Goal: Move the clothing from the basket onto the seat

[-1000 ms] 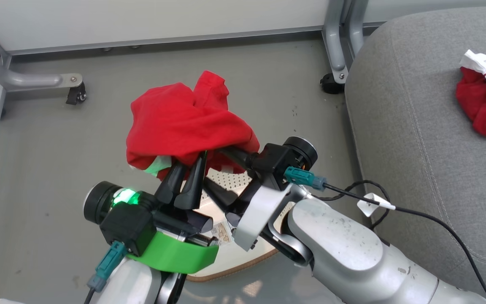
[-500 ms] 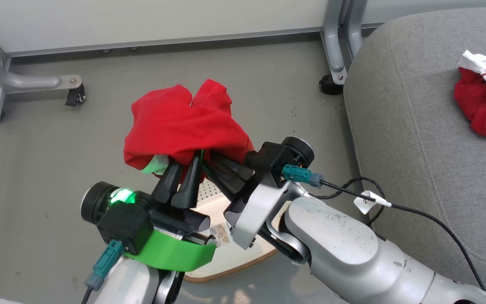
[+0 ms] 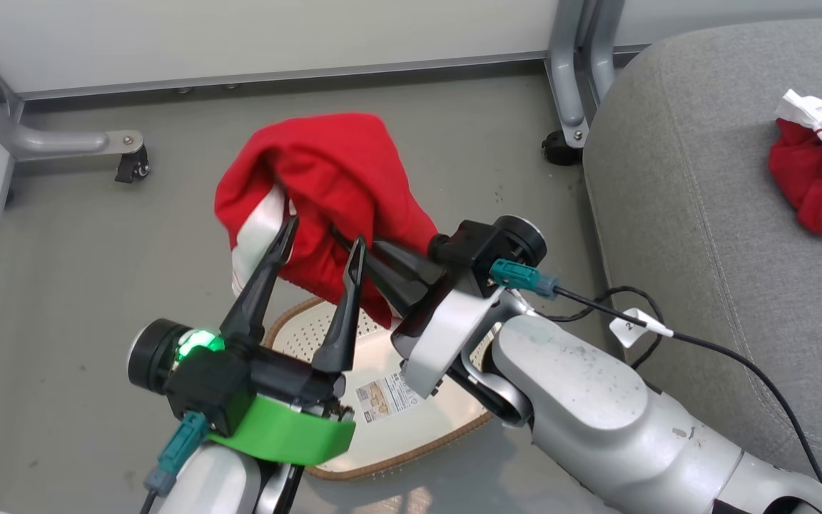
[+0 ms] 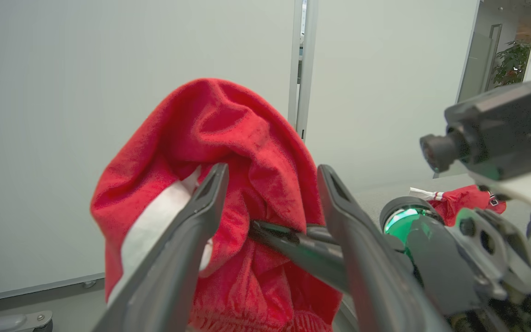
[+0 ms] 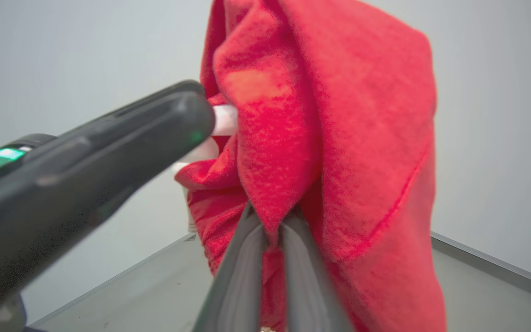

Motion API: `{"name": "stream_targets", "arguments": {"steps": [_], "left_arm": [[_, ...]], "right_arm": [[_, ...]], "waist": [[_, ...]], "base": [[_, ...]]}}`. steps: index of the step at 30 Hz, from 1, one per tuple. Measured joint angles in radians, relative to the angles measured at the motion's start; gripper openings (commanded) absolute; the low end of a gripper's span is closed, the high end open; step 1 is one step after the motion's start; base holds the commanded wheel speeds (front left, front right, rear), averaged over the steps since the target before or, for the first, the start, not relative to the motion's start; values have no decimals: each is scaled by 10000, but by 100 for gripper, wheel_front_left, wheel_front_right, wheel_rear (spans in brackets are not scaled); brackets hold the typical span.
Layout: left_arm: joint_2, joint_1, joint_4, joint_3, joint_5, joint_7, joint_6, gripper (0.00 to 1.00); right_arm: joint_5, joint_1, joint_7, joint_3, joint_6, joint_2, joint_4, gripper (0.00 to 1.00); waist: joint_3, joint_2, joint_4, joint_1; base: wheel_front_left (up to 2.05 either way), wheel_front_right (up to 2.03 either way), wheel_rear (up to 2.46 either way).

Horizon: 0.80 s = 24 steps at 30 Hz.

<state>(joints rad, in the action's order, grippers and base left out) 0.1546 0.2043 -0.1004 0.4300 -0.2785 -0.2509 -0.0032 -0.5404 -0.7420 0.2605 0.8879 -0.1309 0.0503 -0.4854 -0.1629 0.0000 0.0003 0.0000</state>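
Grey floor [image 3: 83, 271]: basket [image 3: 422, 421] sits beneath both arms | right gripper [image 5: 270, 221]: fingers pinched on held red garment [image 3: 332, 178], suspended above basket | left gripper [image 3: 323, 233]: fingers spread wide, fabric hanging between them, unclamped | second red garment [image 3: 818, 178]: lying crumpled on seat [image 3: 703, 214], far right.

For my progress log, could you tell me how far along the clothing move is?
Done: one red garment lies on the grey seat. In hand: the right gripper, jaws shut, holds the second red garment above the basket; the left gripper has open jaws beside it. Left: carry it to the seat and release.
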Motion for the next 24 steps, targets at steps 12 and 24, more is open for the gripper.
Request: {"name": "stream_targets", "arguments": {"steps": [12, 24], "left_arm": [[702, -1127, -15, 627, 134, 930, -203, 100], [819, -1364, 525, 940, 211, 1064, -142, 100]], "right_arm": [[339, 310, 10, -608, 0, 211, -127, 0], [357, 971, 12, -913, 0, 347, -291, 0]], "waist": [[158, 0, 48, 0], [128, 0, -209, 0]], "base": [[0, 0, 0], [0, 0, 0]]}}
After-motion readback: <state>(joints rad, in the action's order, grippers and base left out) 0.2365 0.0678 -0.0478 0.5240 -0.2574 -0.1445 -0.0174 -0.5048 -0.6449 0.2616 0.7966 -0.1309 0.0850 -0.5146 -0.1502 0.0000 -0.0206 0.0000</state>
